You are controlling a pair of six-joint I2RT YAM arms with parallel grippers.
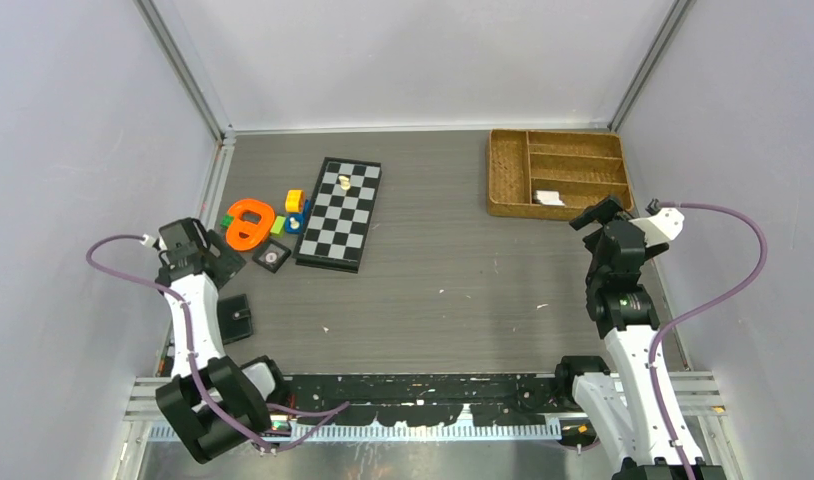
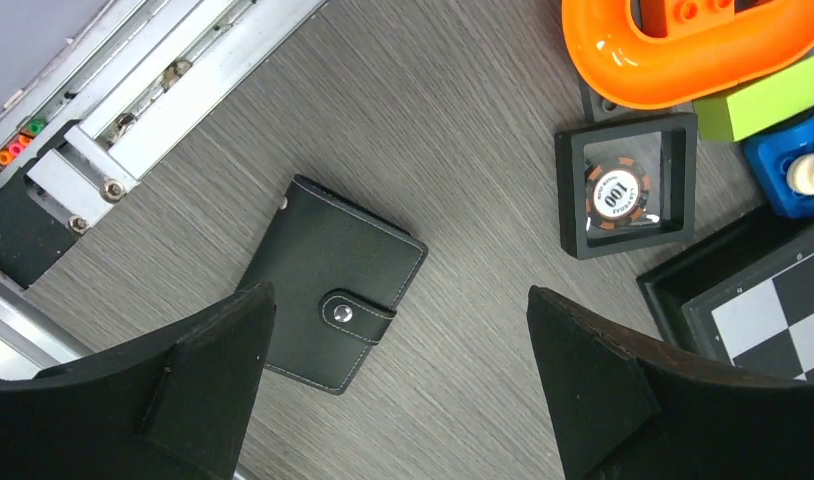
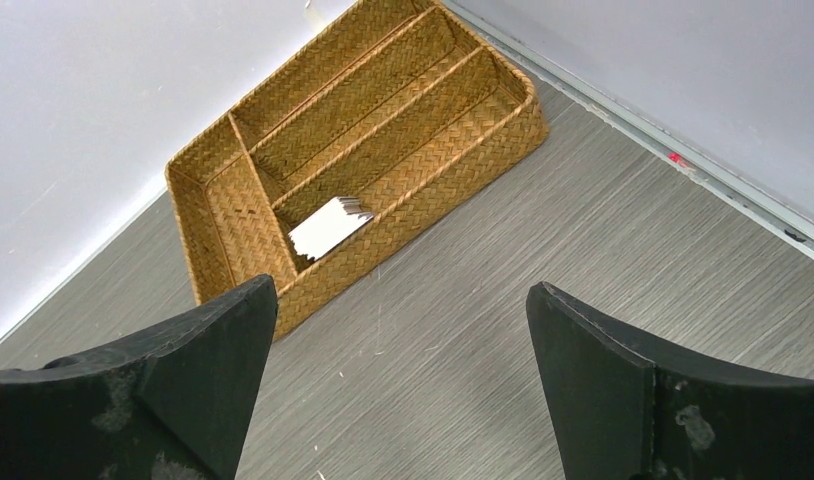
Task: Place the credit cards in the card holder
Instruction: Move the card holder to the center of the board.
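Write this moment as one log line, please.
left gripper: open near snapped-shut wallet | right gripper: open | cards: in tray

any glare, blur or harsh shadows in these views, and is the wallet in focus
Top external view: soft, even light with faint shadows; the card holder is small but distinct. Left wrist view: the card holder is sharp, stitching and snap clear; there is a faint sheen on the poker chip case. Right wrist view: the woven tray is crisp; the white cards are bright, their edges hard to count.

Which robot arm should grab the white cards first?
Right. The right gripper, open, hangs by the tray holding the cards; the left gripper is far across, over the wallet.
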